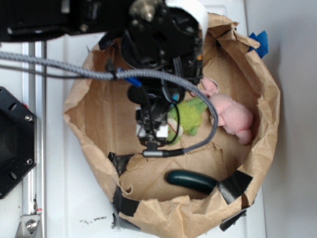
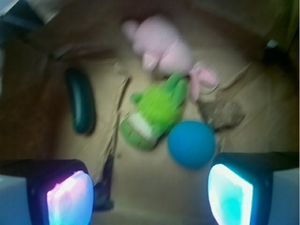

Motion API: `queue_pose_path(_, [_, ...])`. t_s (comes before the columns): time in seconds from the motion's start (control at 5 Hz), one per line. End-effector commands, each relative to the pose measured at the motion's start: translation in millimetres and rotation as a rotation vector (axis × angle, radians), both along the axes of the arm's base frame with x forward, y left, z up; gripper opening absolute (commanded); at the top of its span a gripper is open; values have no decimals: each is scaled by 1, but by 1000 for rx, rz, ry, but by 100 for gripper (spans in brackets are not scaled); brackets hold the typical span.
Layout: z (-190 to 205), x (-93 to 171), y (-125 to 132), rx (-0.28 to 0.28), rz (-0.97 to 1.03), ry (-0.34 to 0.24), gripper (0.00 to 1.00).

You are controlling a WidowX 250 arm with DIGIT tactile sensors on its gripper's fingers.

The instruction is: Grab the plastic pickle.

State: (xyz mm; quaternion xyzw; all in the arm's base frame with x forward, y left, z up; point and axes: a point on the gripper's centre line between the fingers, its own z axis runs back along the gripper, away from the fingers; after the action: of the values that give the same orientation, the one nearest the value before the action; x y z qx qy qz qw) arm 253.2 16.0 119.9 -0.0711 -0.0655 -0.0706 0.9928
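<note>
The plastic pickle [image 1: 191,181] is a glossy dark green sausage lying on the floor of the brown paper bin [image 1: 89,106], near its front wall. In the wrist view the pickle [image 2: 80,101] lies at the left, upright in the frame. My gripper [image 1: 154,133] hangs over the middle of the bin, above and left of the pickle, beside the green plush frog [image 1: 189,118]. Seen from the wrist, the gripper [image 2: 150,197] is open, its glowing pads [image 2: 70,197] wide apart with only bare paper floor between them.
A pink plush toy [image 1: 232,115] lies right of the frog [image 2: 154,111]. A blue ball [image 2: 191,143] sits just ahead of the right pad. Crumpled bin walls with black tape patches [image 1: 234,184] surround everything. A black bracket [image 1: 15,141] stands at the left.
</note>
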Motion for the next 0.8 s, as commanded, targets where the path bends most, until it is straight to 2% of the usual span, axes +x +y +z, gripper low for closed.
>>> queue_pose_path(0.0, [-42,11,-32,72,-97,-24,100])
queue_pose_path(0.2, [-49,20,-37,56,-97,-25,100])
queue_pose_path(0.4, [-42,27,-54,-37,-103,-46,100])
queue_pose_path(0.6, [-40,27,-69,-54,-124,-66,100])
